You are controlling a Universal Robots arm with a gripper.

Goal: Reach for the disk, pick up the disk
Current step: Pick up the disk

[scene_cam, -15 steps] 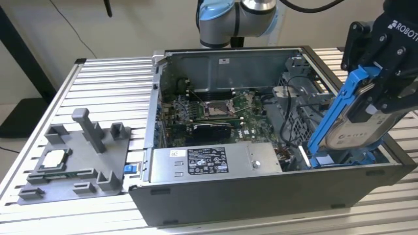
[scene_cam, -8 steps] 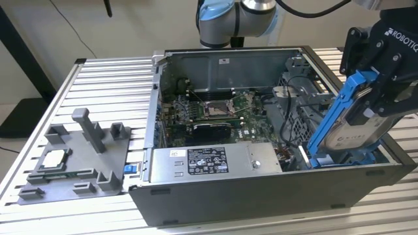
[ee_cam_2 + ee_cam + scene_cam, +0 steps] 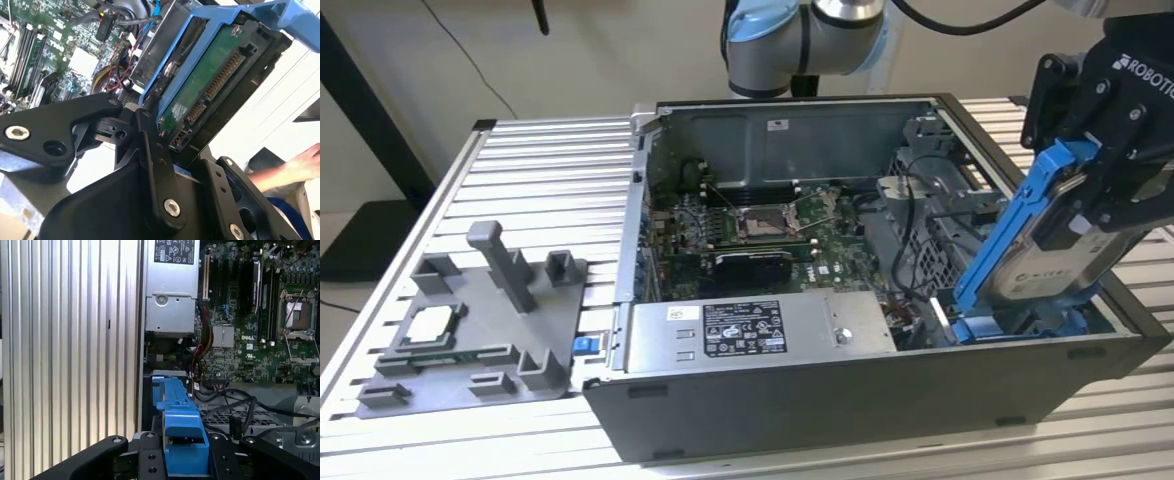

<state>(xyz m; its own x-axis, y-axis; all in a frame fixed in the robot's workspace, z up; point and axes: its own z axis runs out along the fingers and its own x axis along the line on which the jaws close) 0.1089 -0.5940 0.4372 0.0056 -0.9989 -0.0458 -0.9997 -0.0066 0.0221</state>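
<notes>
Gripper: in the exterior view the black gripper [image 3: 1101, 175] sits at the right edge of the open computer case [image 3: 854, 400]. Its fingers [image 3: 155, 165] are closed tight against the disk, one on each side, as both wrist views show.
Disk: the disk [image 3: 1041, 250] is held in the gripper, tilted on edge, silver body with white label facing the exterior camera, blue carrier [image 3: 1007, 225] framing it. Its lower end is still just inside the case's right-hand corner, near the blue drive bay [image 3: 1014, 325]. In the second wrist view the green circuit underside [image 3: 210, 85] and connector row are visible. In the first wrist view the blue carrier end [image 3: 182, 440] sits between the finger links.
Power supply: large grey metal box [image 3: 761, 325] with a black-and-white sticker, against the case's near wall, to the exterior view's left of the disk.
Motherboard: green board [image 3: 787, 220] on the case floor, with an open processor socket [image 3: 761, 222] near its middle.
Fixture: grey plastic fixture [image 3: 480, 330] on the slatted aluminium table [image 3: 534, 170], close beside the case on the exterior view's left; a small square silver chip [image 3: 430, 325] rests on it.
Arm: blue-and-grey arm joint [image 3: 807, 40] behind the case.
Person: a hand [image 3: 305, 162] appears in the second wrist view beyond the gripper, away from the disk.
</notes>
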